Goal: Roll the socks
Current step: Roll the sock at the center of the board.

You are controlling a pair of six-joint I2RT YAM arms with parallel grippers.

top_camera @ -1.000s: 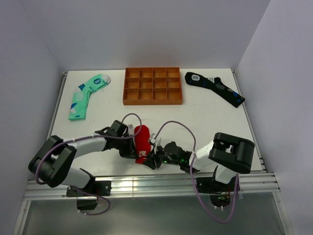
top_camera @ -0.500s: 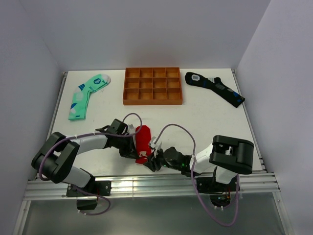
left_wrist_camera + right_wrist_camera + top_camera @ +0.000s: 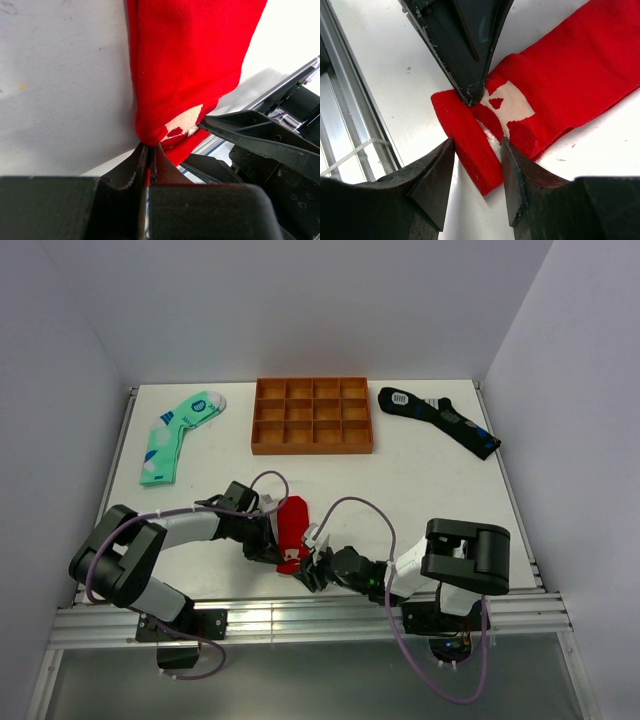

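Note:
A red sock (image 3: pixel 292 525) with a white patch lies near the table's front edge, its near end folded over. My left gripper (image 3: pixel 275 552) is shut on the sock's folded edge (image 3: pixel 150 142); its closed tips show in the right wrist view (image 3: pixel 472 92) pinching the fabric. My right gripper (image 3: pixel 312 565) is open, its jaws either side of the sock's folded end (image 3: pixel 477 150), one finger (image 3: pixel 512 165) touching the fabric. The sock's far part (image 3: pixel 580 75) lies flat on the table.
An orange compartment tray (image 3: pixel 312 416) stands at the back middle. A green patterned sock (image 3: pixel 175 437) lies at the back left, a dark blue sock (image 3: pixel 440 418) at the back right. The table's metal front rail (image 3: pixel 300 615) runs just in front of the grippers.
Both grippers have stayed almost in place at the front edge with the sock's near end. The left gripper stays shut on the sock.

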